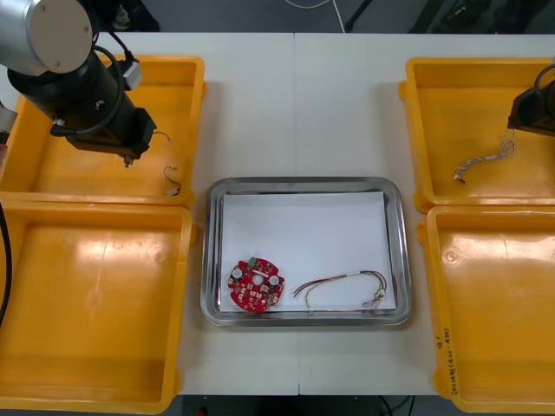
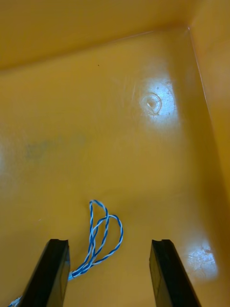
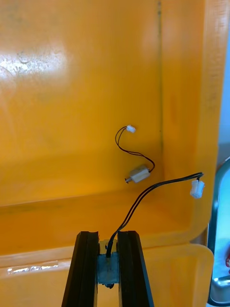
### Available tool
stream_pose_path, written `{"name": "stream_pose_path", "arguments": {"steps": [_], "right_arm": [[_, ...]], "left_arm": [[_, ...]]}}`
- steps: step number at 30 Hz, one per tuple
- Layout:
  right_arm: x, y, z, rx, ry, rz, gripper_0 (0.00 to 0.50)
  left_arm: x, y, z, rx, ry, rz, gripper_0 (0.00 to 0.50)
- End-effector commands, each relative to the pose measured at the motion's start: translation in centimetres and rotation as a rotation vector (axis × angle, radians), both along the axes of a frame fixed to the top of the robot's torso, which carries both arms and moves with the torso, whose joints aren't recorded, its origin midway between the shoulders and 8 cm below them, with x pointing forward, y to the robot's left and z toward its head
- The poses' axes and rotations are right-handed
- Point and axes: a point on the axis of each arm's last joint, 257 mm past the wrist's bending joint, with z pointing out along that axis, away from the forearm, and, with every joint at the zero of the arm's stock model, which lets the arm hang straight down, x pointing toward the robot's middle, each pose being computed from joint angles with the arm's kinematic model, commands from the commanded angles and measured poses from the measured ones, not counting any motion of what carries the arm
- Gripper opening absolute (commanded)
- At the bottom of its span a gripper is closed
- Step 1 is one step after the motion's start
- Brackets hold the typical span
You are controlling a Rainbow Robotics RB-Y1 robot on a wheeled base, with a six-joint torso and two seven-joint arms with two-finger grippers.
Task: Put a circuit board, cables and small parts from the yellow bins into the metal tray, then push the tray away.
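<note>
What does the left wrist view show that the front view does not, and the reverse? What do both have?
Left wrist view: the left claw is shut on a small metal part with a black cable. Front view: the tray holding a red board and a red and yellow cable, and a twisted cable under the right claw in the far right bin. Both: the far left bin with a loose black wire.
</note>
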Motion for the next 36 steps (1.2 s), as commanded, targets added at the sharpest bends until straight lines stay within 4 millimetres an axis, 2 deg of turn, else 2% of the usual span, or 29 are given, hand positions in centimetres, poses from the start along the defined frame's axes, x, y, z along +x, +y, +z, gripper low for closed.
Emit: {"name": "stream_pose_path", "arguments": {"steps": [1,6,13,16,21,28,33,36], "right_arm": [[0.9,-2.2,5.3,-0.034,-0.075,0.005,0.500],[-0.1,-2.0,5.7,0.036,-0.050,-0.008,0.500],[-1.8,-0.4,6.9,0.090,0.007,-0.016,0.500],[-3.0,0.8,7.6,0.141,0.040,-0.051,0.500],[-3.5,3.0,8.8,0.219,0.072,-0.112,0.500],[-2.4,5.3,10.5,0.363,0.047,-0.257,0.500],[-0.9,5.6,11.3,0.455,0.026,-0.336,0.500],[-0.2,4.8,11.5,0.434,0.017,-0.371,0.500]], "left_arm": [[0.7,-4.4,4.4,0.008,-0.089,-0.054,0.000],[0.0,-8.4,4.5,-0.005,-0.092,-0.074,0.000],[-1.0,-13.3,3.5,-0.029,-0.102,-0.096,0.000],[-1.0,-15.8,3.0,-0.050,-0.123,-0.101,0.000],[-1.2,-18.6,2.0,-0.072,-0.144,-0.119,0.000],[-2.1,-19.5,0.1,-0.054,-0.121,-0.138,0.000],[-2.1,-19.6,-1.6,-0.044,-0.101,-0.136,0.000],[-1.9,-19.7,-2.8,-0.044,-0.090,-0.134,0.000]]}}
